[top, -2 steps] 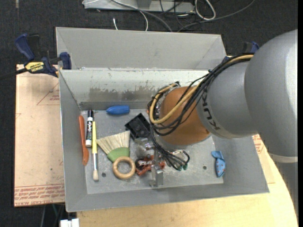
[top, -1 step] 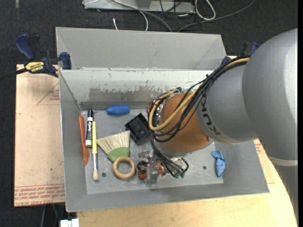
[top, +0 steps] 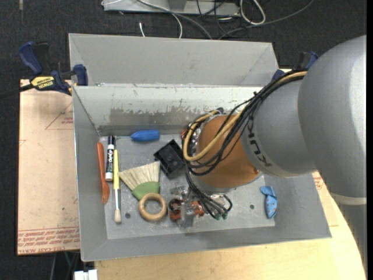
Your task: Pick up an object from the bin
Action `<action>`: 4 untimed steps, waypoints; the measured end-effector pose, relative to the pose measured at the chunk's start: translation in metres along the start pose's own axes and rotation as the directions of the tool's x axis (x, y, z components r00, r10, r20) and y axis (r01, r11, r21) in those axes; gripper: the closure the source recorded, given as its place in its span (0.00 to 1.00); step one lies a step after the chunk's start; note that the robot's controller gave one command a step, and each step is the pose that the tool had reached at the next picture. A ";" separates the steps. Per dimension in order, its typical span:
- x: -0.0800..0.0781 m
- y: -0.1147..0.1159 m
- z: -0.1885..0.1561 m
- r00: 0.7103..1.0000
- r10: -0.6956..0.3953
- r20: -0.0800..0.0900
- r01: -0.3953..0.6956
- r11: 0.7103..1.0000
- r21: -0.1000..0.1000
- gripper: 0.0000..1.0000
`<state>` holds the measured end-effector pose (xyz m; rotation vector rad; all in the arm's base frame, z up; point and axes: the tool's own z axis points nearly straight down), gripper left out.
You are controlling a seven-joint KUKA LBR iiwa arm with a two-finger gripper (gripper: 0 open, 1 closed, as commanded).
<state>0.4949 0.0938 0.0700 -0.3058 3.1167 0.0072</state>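
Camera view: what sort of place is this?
Probably a robotics lab's bin-picking station: a grey metal bin holding small loose things like a wooden ring, a robot arm reaching in, and cables on dark floor behind.

The grey metal bin point(top: 247, 217) carries small things on its floor. At nine o'clock, an orange pen point(top: 103, 177), a black-and-white marker point(top: 109, 159) and a thin yellow stick point(top: 116, 185) lie side by side. At eleven o'clock lies a blue oval piece point(top: 144, 136), and near the centre a black square block point(top: 170, 156). At seven o'clock are a cream fan-shaped brush with green handle point(top: 143, 178) and a wooden ring point(top: 152, 207). At four o'clock lies a small blue piece point(top: 269, 202).
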 end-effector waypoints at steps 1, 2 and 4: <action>0.000 0.000 -0.006 1.000 0.000 -0.001 0.000 1.000 0.000 1.00; 0.001 0.001 -0.028 1.000 -0.001 -0.005 0.001 1.000 -0.001 1.00; 0.000 0.002 -0.107 1.000 -0.002 -0.007 0.002 1.000 -0.001 1.00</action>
